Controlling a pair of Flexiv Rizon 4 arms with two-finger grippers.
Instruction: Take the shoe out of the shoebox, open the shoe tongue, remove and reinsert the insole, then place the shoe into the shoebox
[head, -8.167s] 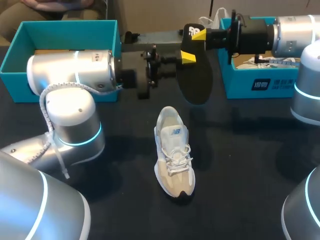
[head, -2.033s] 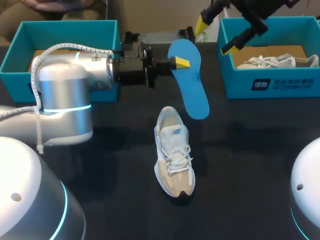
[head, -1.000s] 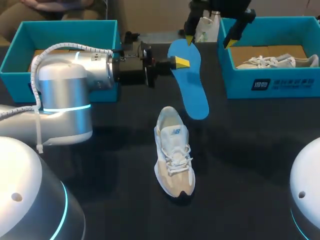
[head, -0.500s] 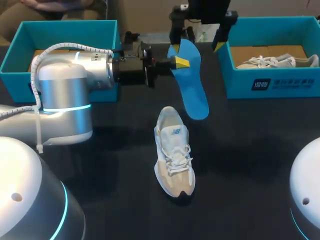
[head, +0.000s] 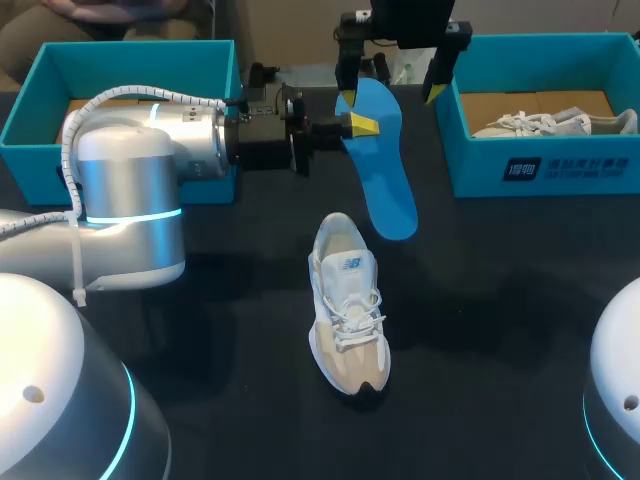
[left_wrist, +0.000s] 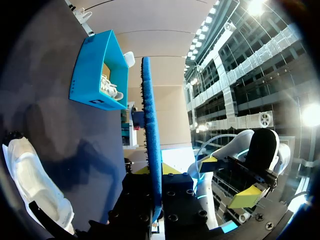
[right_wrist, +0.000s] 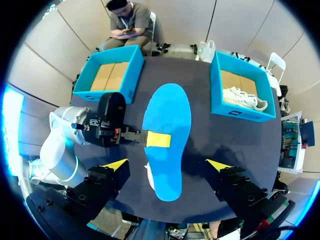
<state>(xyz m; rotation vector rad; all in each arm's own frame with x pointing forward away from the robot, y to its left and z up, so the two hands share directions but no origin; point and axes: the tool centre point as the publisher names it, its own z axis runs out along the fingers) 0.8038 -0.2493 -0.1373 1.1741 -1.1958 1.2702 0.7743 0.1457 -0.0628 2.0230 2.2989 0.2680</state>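
Observation:
A blue insole (head: 382, 170) hangs in the air above the table, heel end tilted down toward the grey-and-white shoe (head: 347, 305), which lies on the dark table. My left gripper (head: 362, 124) is shut on the insole's toe half. My right gripper (head: 390, 88) hovers just above the insole, wide open and touching nothing. In the right wrist view the insole (right_wrist: 165, 140) lies flat-on between my right gripper's (right_wrist: 166, 165) spread fingers and hides most of the shoe. The left wrist view shows the insole (left_wrist: 150, 125) edge-on in my left gripper (left_wrist: 155, 195), with the shoe (left_wrist: 35, 185) beside it.
A blue shoebox (head: 545, 150) at the back right holds a second shoe (head: 560, 122). Another blue shoebox (head: 120, 60) stands at the back left, behind my left arm (head: 140, 160). Dark tabletop surrounds the shoe on all sides.
My right gripper has let go of the insole, opened wide and risen a little. The left arm has turned the insole over.

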